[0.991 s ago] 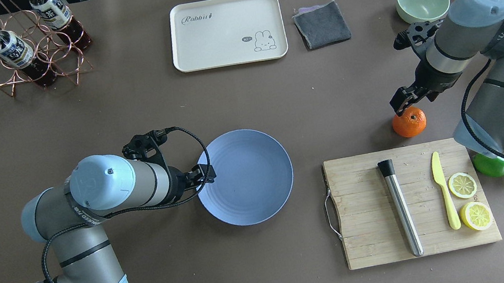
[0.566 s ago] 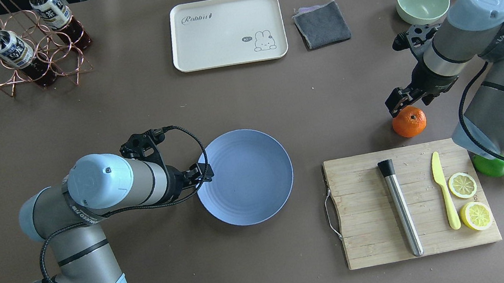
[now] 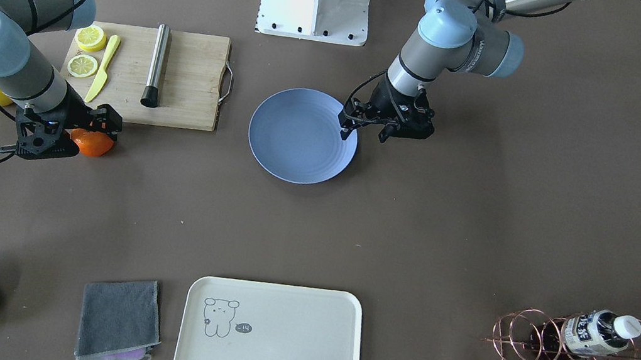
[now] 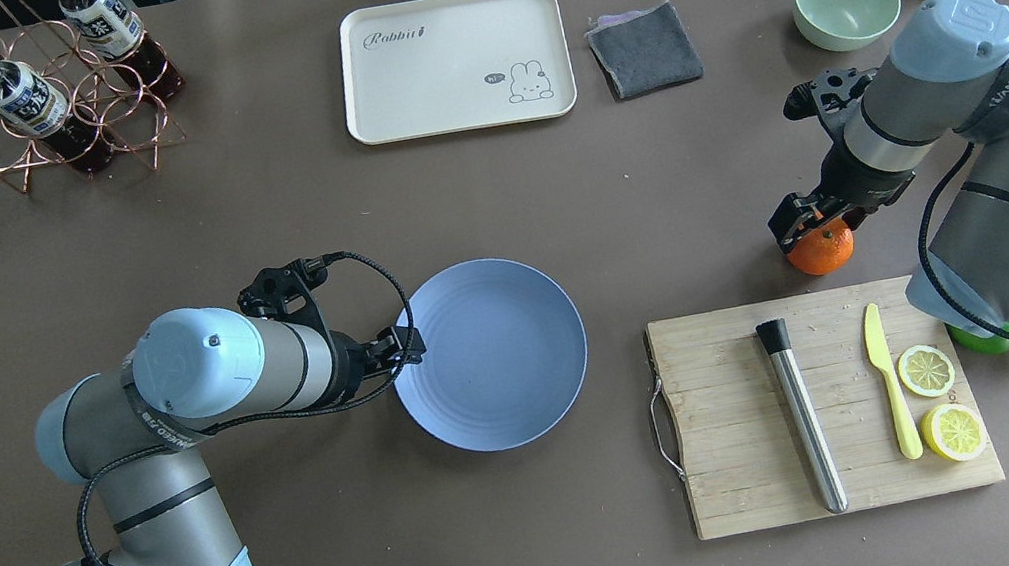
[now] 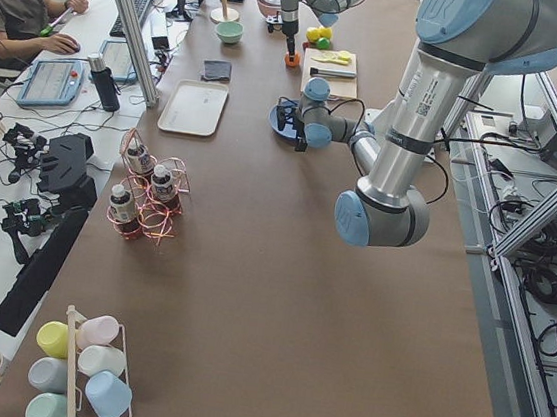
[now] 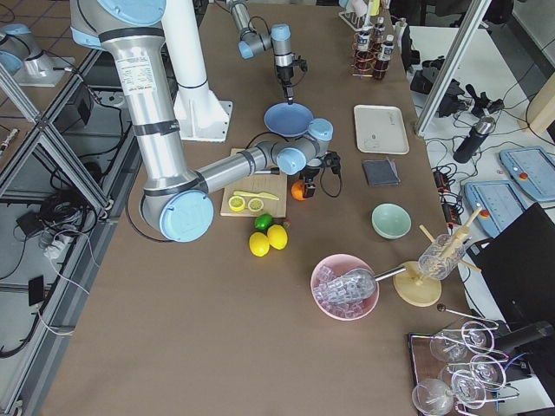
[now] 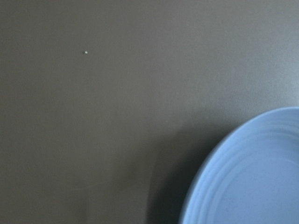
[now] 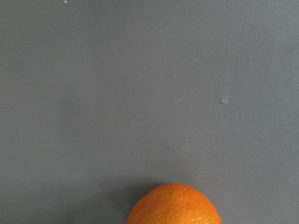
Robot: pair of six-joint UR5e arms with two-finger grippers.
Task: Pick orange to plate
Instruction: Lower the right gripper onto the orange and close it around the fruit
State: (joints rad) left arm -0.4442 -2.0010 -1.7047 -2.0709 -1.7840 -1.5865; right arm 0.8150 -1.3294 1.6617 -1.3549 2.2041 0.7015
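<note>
The orange [image 4: 826, 252] [image 3: 93, 143] rests on the brown table just behind the cutting board. My right gripper [image 4: 805, 225] [image 3: 87, 131] is down over it, open, with its fingers on either side of the fruit. In the right wrist view only the orange's top [image 8: 174, 205] shows at the bottom edge, and no fingers. The periwinkle plate [image 4: 502, 364] [image 3: 299, 142] lies mid-table with nothing on it. My left gripper [image 4: 403, 348] [image 3: 365, 125] hovers open at the plate's rim, and the left wrist view shows that rim [image 7: 243, 182].
The wooden cutting board [image 4: 743, 448] carries a metal rod [image 4: 802, 423], a yellow knife [image 4: 890, 384] and two lemon halves [image 4: 926, 370]. A lime [image 4: 978, 342] sits under the right arm. Tray [image 4: 430, 67], grey cloth [image 4: 645, 48], green bowl [image 4: 845, 1] and bottle rack [image 4: 31, 105] line the far side.
My right gripper has dropped and shifted slightly left, from just above the orange to around it. The orange has stayed in place. The left arm has barely moved.
</note>
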